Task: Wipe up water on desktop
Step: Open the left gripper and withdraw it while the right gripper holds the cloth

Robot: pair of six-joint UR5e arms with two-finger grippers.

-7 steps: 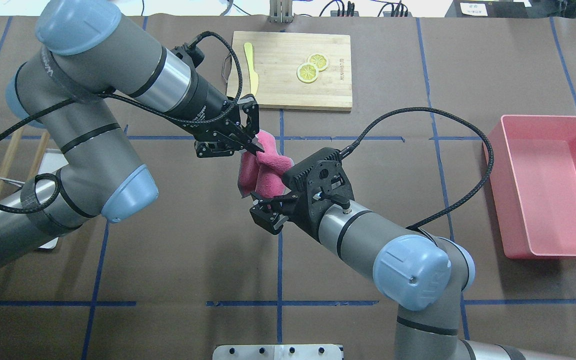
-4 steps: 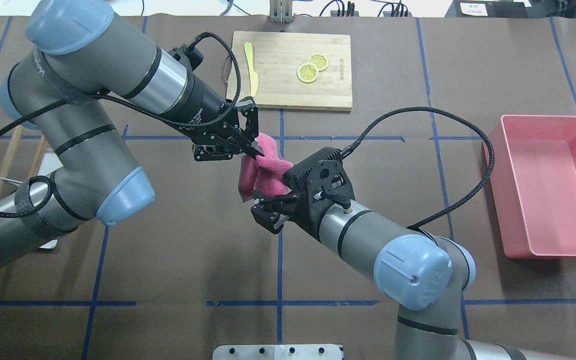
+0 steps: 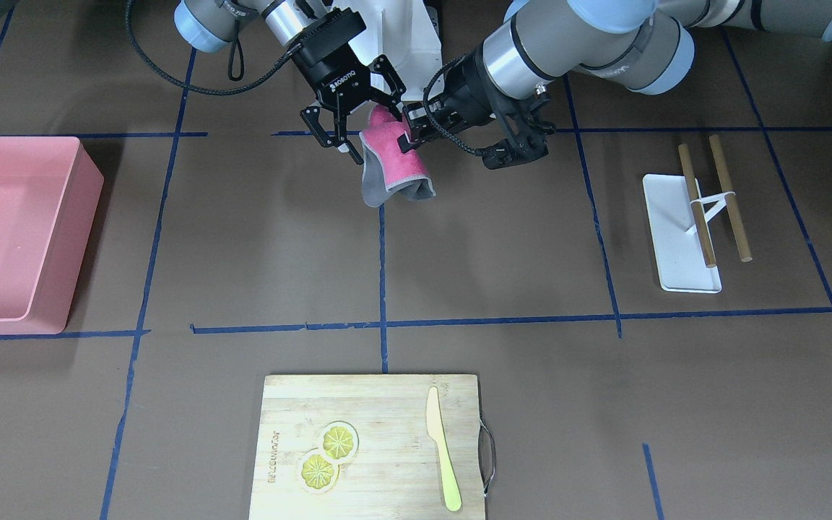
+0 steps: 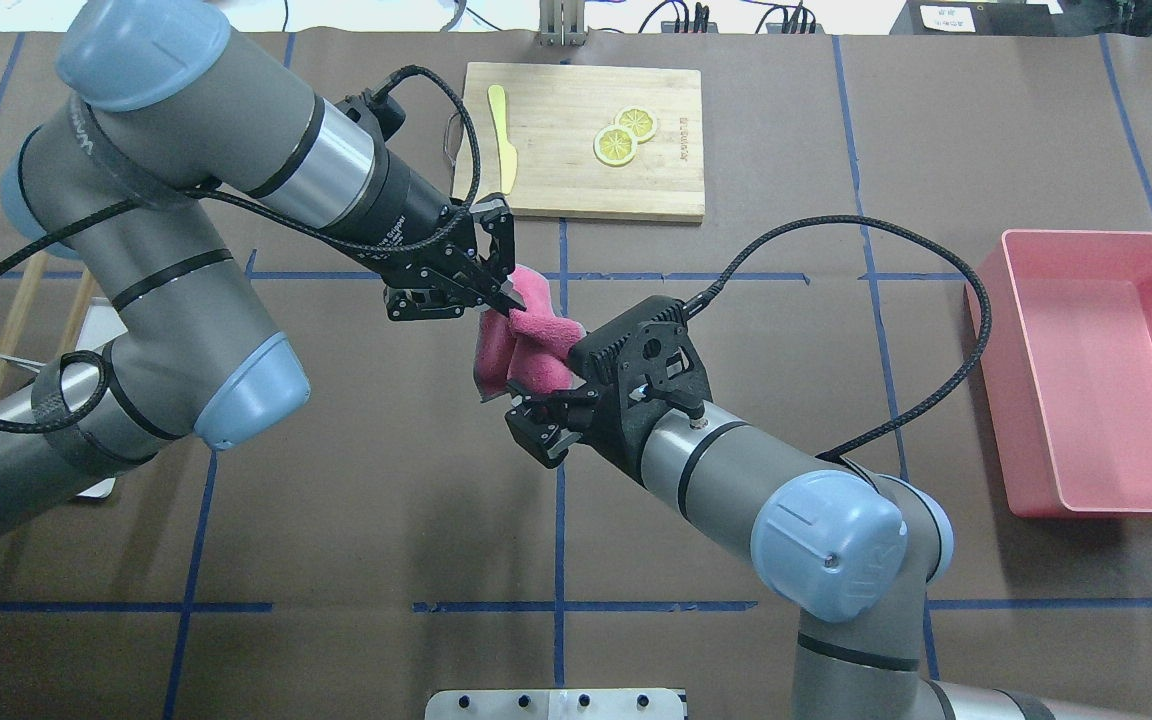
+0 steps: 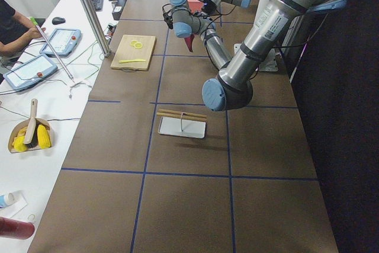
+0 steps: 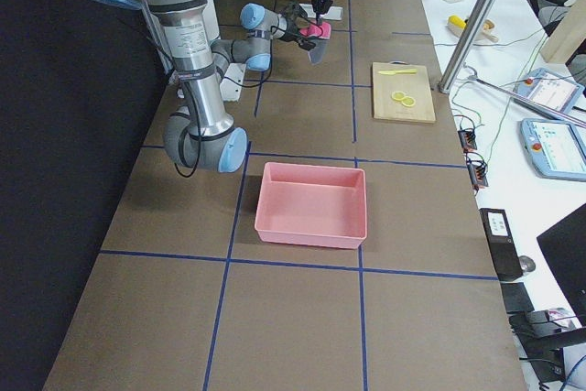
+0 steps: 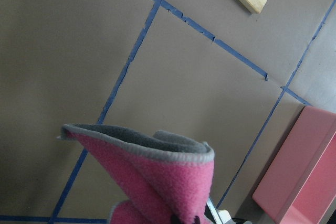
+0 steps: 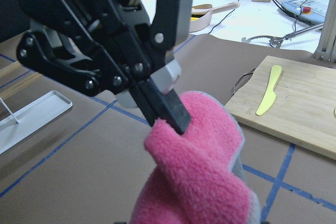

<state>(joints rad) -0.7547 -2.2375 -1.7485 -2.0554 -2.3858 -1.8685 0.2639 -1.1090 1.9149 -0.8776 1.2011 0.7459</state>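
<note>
A pink cloth with a grey edge hangs in the air over the dark-brown desktop, between both grippers. My left gripper is shut on the cloth's upper fold. The right wrist view shows its fingertips pinching the pink fabric. My right gripper stands open with its jaws on either side of the cloth. The cloth's lower end hangs free above the desktop. I make out no wet patch on the desktop.
A bamboo cutting board with lemon slices and a yellow knife lies at the far middle. A pink bin stands at the right. A white rack with wooden sticks sits on the robot's left side.
My left arm has drawn slightly back toward the view's left. The right gripper has barely moved.
</note>
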